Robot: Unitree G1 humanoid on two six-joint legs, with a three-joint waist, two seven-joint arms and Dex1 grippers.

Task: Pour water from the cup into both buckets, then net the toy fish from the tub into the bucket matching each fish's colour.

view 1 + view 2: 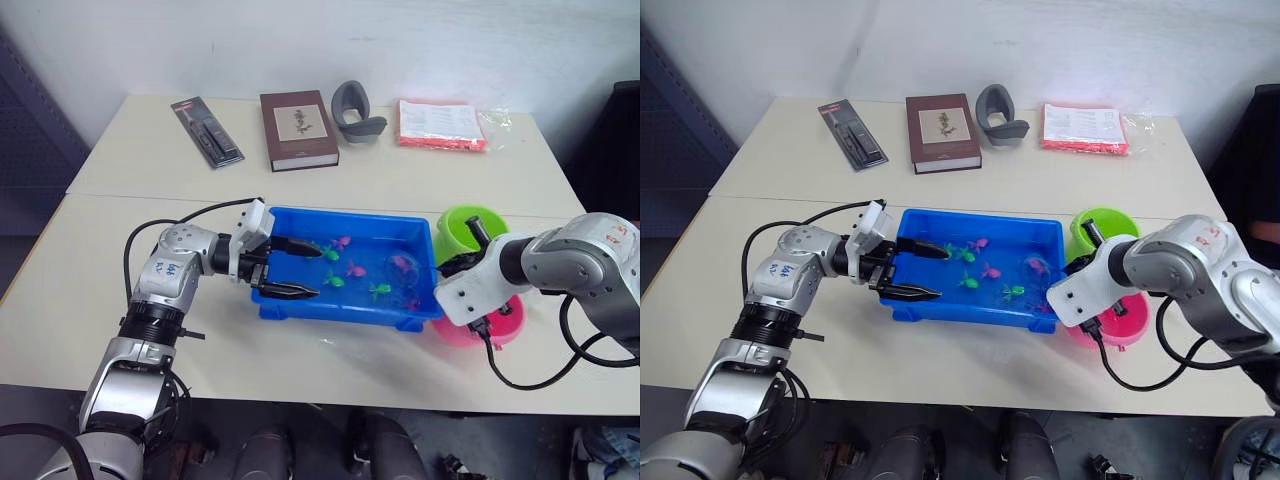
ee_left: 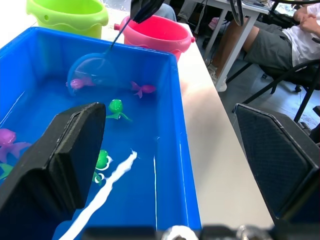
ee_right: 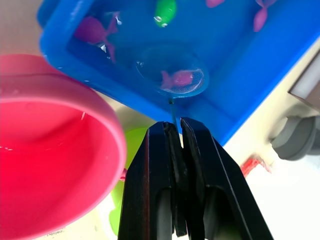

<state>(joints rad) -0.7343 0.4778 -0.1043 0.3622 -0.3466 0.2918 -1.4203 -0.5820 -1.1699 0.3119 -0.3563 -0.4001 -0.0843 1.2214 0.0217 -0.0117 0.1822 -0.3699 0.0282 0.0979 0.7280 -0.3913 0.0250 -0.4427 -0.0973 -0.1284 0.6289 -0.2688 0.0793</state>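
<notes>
Left gripper (image 1: 292, 268) spread wide, empty, straddling the tub (image 1: 300, 222) wall; netting underway, a pink fish (image 3: 180, 78) sits in the net (image 3: 172, 71), stick pinched by the right gripper (image 3: 179, 131); next, lift across into the pink bucket (image 3: 45, 150)

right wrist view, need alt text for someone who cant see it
The right gripper is shut on the thin handle of the net, whose hoop sits in the blue tub around a pink fish. The pink bucket is close beside the tub, a sliver of the green bucket behind the fingers.
</notes>
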